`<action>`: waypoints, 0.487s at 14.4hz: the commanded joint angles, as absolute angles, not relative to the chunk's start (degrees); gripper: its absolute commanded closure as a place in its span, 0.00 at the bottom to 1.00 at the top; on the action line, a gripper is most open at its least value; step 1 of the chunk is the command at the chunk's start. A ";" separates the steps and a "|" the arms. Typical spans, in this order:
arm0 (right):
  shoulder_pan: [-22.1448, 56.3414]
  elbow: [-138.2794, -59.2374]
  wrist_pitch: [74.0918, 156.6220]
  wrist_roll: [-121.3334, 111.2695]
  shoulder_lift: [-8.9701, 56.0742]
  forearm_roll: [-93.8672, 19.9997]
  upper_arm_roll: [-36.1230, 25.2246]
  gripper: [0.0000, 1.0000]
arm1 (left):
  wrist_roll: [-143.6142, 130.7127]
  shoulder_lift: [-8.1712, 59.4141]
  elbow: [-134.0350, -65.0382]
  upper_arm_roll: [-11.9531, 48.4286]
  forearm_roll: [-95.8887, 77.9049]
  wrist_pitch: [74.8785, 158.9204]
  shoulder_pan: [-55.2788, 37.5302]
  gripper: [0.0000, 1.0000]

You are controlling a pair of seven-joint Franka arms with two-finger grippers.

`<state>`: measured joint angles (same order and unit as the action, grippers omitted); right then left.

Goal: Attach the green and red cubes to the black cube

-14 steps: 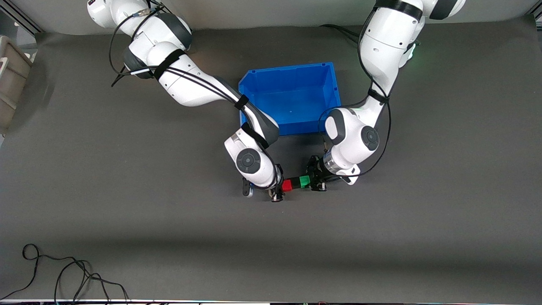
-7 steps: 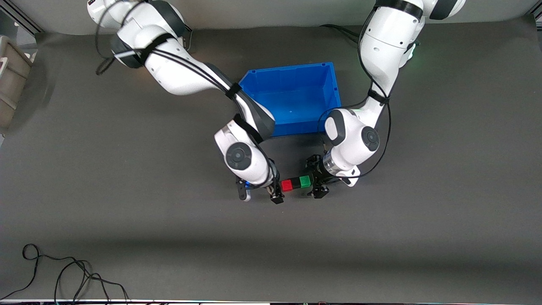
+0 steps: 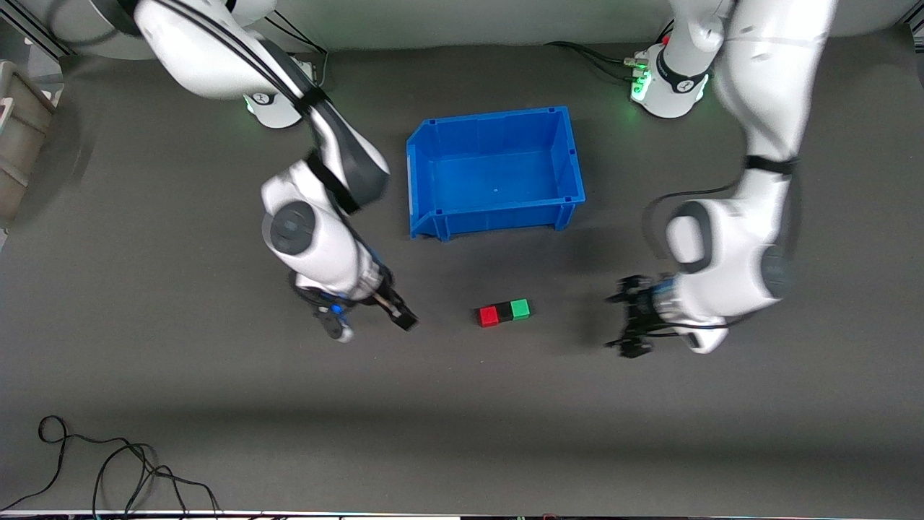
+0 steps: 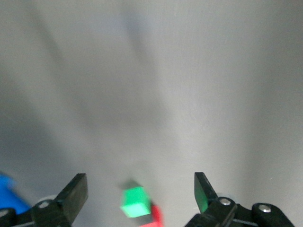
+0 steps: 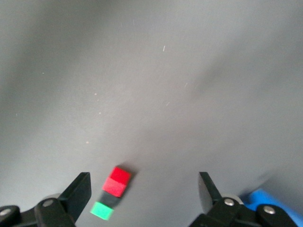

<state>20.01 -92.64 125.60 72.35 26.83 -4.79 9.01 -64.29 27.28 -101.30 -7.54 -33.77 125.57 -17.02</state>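
Mid-worktop, the small red plastic cube (image 3: 489, 316), matte black cube (image 3: 504, 313) and green cube (image 3: 520, 309) sit joined in a row (apparently finished). Left claw (image 3: 629, 325) and right claw (image 3: 369, 312) flank it, spread empty, likely deliberately clear. The blue plastic bin (image 3: 433, 144) stands farther back.

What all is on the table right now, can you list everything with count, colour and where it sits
Red cube: 1, red, end of the joined row toward the right arm.
Black cube: 1, black, between the other two cubes.
Green cube: 1, green, end toward the left arm.
Bin: 1, blue, farther from the front camera than the cubes.
Cable: 1, black, near table edge.
Left gripper: open, over the mat, apart from the cubes.
Right gripper: open, over the mat, apart from the cubes.
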 commanded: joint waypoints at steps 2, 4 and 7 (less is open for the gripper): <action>13.29 -109.58 126.21 52.61 10.05 -5.98 8.96 0.00 | -46.71 19.44 -100.47 -7.03 -21.65 109.99 -7.31 0.00; 8.38 -112.40 123.86 42.33 5.03 -5.98 8.62 0.00 | -39.33 17.94 -96.79 -7.03 -18.82 101.73 -4.41 0.00; 4.75 -112.24 114.29 26.50 1.33 -5.72 5.03 0.00 | -29.39 15.39 -91.51 -7.12 -14.35 91.09 -3.25 0.00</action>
